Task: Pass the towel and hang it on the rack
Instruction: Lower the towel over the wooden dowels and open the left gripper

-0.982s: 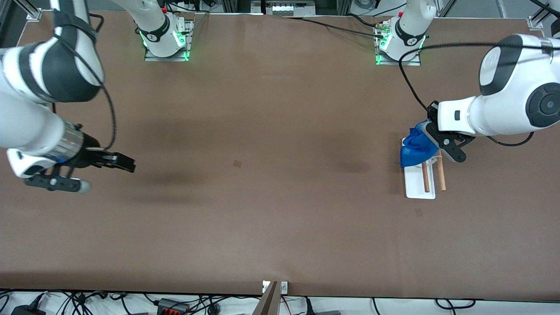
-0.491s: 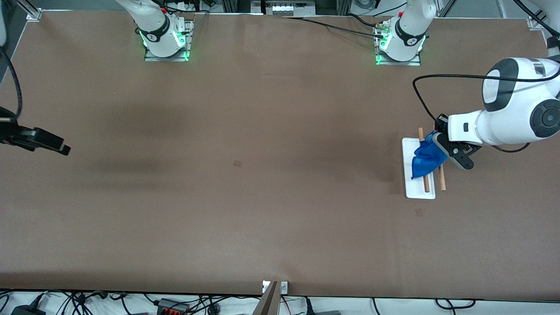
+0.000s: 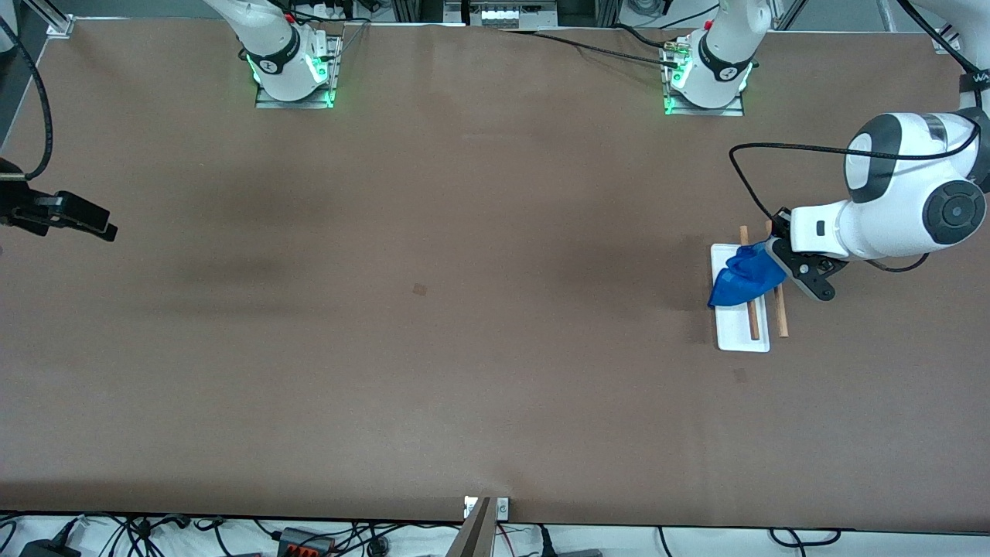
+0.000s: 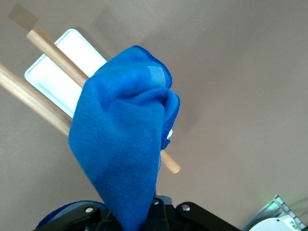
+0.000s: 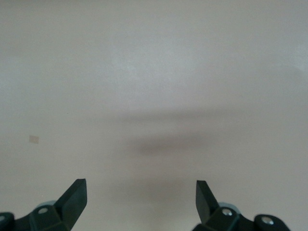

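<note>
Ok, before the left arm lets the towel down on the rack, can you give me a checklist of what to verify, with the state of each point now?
1. Left gripper holds the towel: ok, the cloth hangs from its shut fingers.
2. Towel is over the rack: ok, it hangs above the two wooden rods.
3. Towel already draped over a rod: cannot tell; it looks bunched and covers part of both rods.
4. Rack stands flat on the table: ok.
5. Right gripper out of the way: ok, it waits open over bare table at the right arm's end.
</note>
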Robot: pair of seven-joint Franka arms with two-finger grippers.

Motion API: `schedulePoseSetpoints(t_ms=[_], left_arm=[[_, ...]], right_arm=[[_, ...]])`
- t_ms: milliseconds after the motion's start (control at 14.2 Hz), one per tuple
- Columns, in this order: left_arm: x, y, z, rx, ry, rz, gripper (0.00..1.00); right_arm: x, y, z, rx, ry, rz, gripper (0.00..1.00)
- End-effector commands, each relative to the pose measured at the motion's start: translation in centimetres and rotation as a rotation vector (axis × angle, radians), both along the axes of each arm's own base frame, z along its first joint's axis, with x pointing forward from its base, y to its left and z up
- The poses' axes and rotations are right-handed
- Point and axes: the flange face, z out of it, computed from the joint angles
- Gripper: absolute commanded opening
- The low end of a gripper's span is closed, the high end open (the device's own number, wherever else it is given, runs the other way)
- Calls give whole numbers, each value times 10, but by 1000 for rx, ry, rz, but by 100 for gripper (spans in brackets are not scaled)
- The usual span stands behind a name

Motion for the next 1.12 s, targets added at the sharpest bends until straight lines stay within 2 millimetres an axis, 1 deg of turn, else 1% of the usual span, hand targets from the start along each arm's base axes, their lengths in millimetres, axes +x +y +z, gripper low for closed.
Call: schedulePoseSetpoints(t_ms=[0,70,140,211,281,421,561,632,702,842,1053], left_arm=[[-1,18,-8,4,-23,-24,8],[0,23,-12,0,-28,-38,8],[0,26,-14,-4,-27,-45,8],[2,26,-17,2,-27,-52,10],[3,28,-22,19,-22,-70,20],[5,28,-20,20,-37,-105,22],[7,33,-21,12,-37,-124,29],[8,33,-20,12,-41,-120,47],[8,34,-19,12,-42,-118,99],[13,36,-7,14,-48,-119,100],[18,35,4,16,-57,-124,100]], right_arm=[[-39,3,-11,-19,-31,15,100],[-44,3,-13,-19,-22,14,100],[-44,3,-12,-20,-20,16,100],[-42,2,-13,-20,-20,33,100],[-39,2,-9,-21,-29,34,100],[-38,2,-4,-16,-37,35,100],[-38,2,-4,-16,-37,34,100],[-38,2,-4,-15,-38,32,100],[-38,3,-4,-15,-38,34,100],[-37,2,-4,-15,-40,32,100],[-37,3,-4,-13,-40,26,100]])
